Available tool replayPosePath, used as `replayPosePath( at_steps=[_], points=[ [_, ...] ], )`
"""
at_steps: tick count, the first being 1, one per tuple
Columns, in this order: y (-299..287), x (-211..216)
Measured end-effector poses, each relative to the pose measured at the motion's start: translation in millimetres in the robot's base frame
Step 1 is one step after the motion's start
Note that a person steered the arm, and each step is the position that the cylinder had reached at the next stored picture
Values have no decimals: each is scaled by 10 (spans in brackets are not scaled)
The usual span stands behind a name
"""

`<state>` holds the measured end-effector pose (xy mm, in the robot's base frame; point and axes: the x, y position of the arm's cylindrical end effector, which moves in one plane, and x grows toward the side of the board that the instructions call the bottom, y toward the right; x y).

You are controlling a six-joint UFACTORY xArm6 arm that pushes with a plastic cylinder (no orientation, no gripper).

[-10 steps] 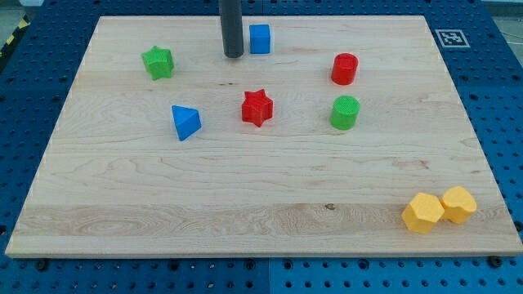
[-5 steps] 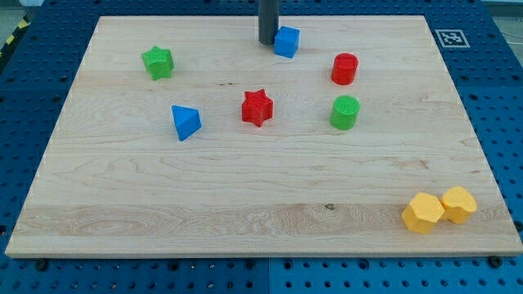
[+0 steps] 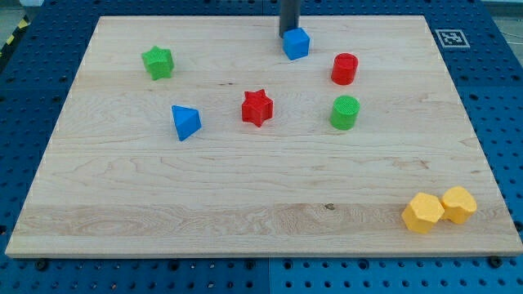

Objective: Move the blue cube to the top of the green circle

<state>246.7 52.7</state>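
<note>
Near the board's top edge, my tip (image 3: 288,33), a bare rod grasping nothing, is touching the blue cube (image 3: 297,43) at its upper left, leaving a rightward push toward above the green circle (image 3: 345,112)

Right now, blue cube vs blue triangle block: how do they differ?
The blue cube is boxy; the blue triangle block is a wedge pointing toward the view's right. The cube sits near the view's top edge with my tip right at its upper-left; the triangle sits mid-board at the view's left, nothing touching it. Both share the same blue colour and look similar in size.
</note>
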Motion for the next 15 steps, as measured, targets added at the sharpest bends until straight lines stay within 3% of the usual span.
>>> replayPosePath(
  at_steps=[3,7,10,15],
  points=[
    [-160,294],
    [201,420],
    [264,915],
    [263,1275]
  ],
)
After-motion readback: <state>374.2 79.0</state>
